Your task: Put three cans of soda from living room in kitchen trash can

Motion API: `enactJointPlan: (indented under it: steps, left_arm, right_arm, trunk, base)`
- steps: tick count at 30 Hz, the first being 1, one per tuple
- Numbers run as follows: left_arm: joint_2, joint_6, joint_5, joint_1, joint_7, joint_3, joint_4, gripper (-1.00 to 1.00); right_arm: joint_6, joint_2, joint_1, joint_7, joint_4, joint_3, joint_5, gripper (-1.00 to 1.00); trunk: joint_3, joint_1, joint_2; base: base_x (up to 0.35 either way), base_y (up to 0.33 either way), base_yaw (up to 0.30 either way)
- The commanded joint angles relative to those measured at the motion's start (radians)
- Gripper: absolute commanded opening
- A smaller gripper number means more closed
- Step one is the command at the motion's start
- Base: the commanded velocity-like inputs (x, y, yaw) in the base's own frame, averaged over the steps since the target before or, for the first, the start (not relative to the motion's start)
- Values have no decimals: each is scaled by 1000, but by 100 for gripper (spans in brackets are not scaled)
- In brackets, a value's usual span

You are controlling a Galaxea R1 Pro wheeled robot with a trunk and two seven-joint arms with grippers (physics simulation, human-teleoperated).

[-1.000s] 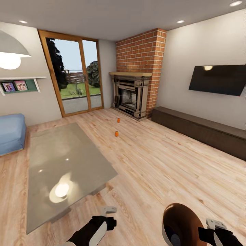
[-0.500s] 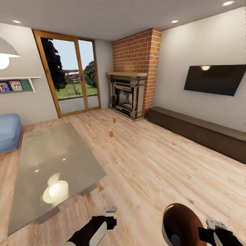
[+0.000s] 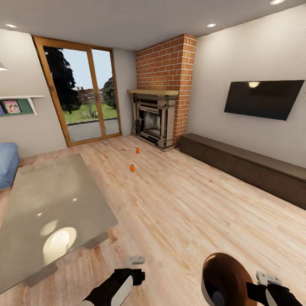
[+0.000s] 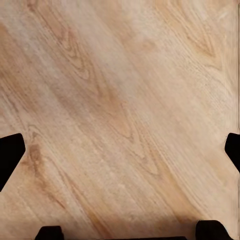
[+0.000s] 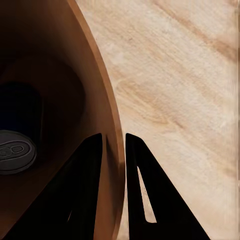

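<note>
Low at right, right claw pinching tash can rim, arm bent

Layout: living room floor, head view.

Two soda cans stand on the floor at frame centre, one behind the other, well apart from the fireplace above them. The desk lies lower left, the sofa at the left edge, the TV upper right above a low cabinet. The trash can, bottom right, holds one can; the right hand straddles its wall. The left hand is bottom centre.
</note>
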Motion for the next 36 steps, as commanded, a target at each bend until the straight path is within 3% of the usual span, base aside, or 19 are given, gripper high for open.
enactJointPlan:
  steps: [1,36]
  left_arm:
    - [0,0,0,0,0,0,0,100]
    - [0,-17,0,0,-1,0,-1,100]
  right_arm:
    - [1,0,0,7,-1,-2,-10,-100]
    - [1,1,0,8,-3,-2,-10,-100]
  trunk:
    - [0,0,0]
    - [0,0,0]
  base:
    - [229,-274,0]
    - [262,-255,0]
